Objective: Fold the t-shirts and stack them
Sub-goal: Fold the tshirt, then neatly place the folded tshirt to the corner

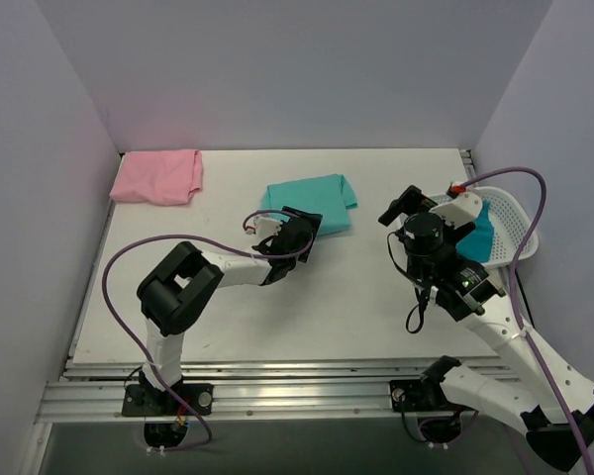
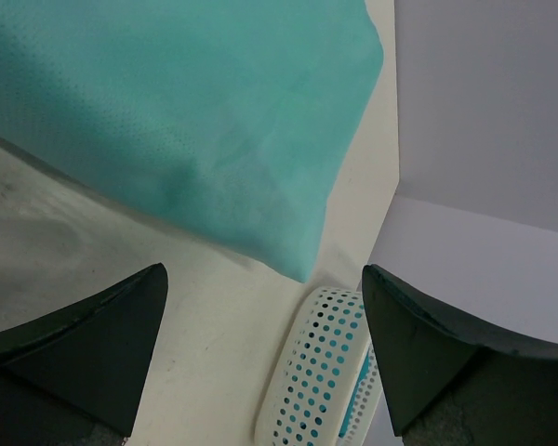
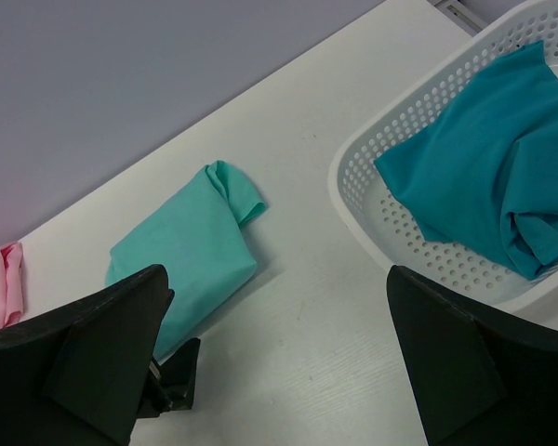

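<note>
Mint shirt (image 1: 312,198) is lying folded just ahead of the left claw (image 1: 302,230), teal shirt (image 1: 480,237) is sitting in a basket (image 1: 520,223) beside the right claw (image 1: 404,205); both claws are hanging released.

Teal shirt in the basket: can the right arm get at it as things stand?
Probably yes. The right gripper is open beside the white basket, and the teal shirt lies uncovered inside it. Only the rim needs clearing.

Table (image 1: 356,312): pink tee (image 1: 158,177), mint tee (image 1: 317,200) (plus basket (image 1: 522,230))
</note>
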{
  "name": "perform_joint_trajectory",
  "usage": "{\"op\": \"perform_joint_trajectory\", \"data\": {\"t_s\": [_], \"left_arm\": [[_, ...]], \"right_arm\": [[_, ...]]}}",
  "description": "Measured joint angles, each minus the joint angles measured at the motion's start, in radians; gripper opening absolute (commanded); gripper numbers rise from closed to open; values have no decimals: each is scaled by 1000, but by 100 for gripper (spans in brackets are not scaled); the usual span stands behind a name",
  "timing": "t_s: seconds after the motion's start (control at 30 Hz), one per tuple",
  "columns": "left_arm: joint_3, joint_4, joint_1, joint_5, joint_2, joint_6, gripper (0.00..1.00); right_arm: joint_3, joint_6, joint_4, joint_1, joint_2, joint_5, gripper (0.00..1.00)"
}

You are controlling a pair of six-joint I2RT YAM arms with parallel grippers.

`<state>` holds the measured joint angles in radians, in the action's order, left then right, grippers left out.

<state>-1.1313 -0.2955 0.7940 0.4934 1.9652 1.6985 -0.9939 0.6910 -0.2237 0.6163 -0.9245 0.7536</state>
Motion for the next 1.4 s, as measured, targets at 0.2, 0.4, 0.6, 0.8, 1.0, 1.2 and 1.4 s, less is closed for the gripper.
{"op": "perform_joint_trajectory", "data": {"t_s": [0.2,0.4,0.6,0.8,1.0,1.2,1.4], "left_arm": [[0,1,-8,-2,51,25,94],[0,-6,-45,-8,70,42,94],[0,-50,-94,-25,90,54,94],[-16,-113,-137,-70,126,50,51],[-80,-222,-240,-234,263,-13,2],[-276,-173,-391,-448,366,-192,2],[-610,121,-550,-665,437,-486,2]], "right_arm": [[4,0,-1,0,5,3,100],[5,0,-1,0,18,5,100],[5,0,-1,0,24,9,100],[5,0,-2,0,28,9,100],[5,0,-5,0,57,9,100],[19,8,-4,0,80,5,100],[44,19,5,2,89,-30,100]]}}
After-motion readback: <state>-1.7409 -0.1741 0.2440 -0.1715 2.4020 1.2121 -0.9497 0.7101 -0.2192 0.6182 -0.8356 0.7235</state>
